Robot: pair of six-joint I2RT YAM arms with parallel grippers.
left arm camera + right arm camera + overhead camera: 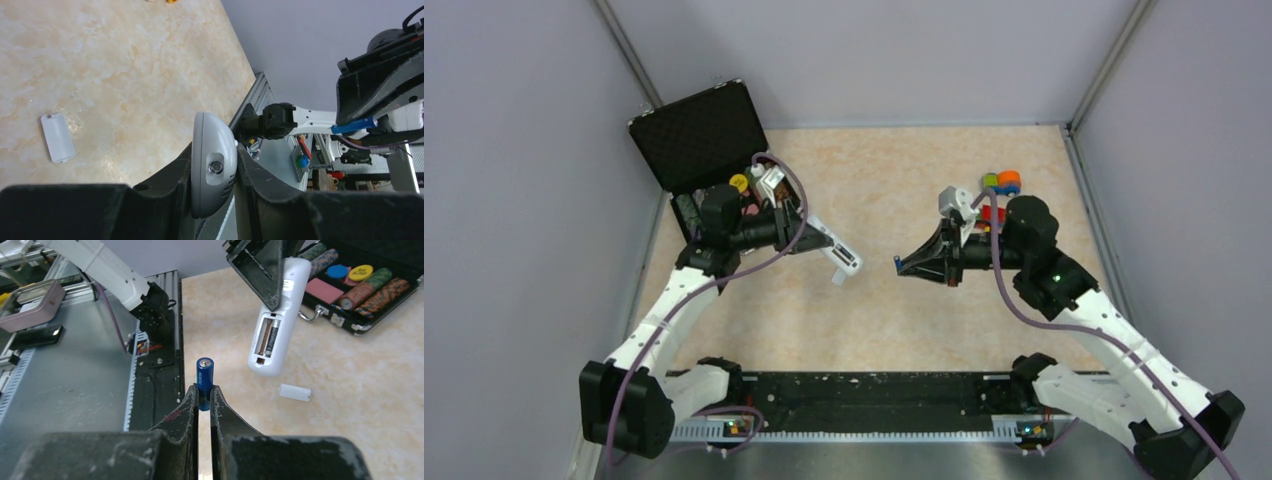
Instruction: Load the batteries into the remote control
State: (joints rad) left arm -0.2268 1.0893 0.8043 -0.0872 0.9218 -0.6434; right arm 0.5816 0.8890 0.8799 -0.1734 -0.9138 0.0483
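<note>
Blue battery [204,372] sits clamped in right gripper [204,392], apart from remote control [275,330].

The left arm [659,325] and right arm [1124,345] show white shells, black joints, purple cables [995,255].

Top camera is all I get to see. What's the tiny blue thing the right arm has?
Observer: That's the blue battery. The right fingers are shut on it, and its end sticks out beyond them.
Operator: Is the remote's back open?
Observer: Yes. The remote control, clamped in the left fingers, shows an open compartment. A dark battery sits in one slot, and the slot beside it looks empty.
Operator: Is the white bit under it the lid?
Observer: It looks like it. The white cover lies flat on the table, apart from the remote.
</note>
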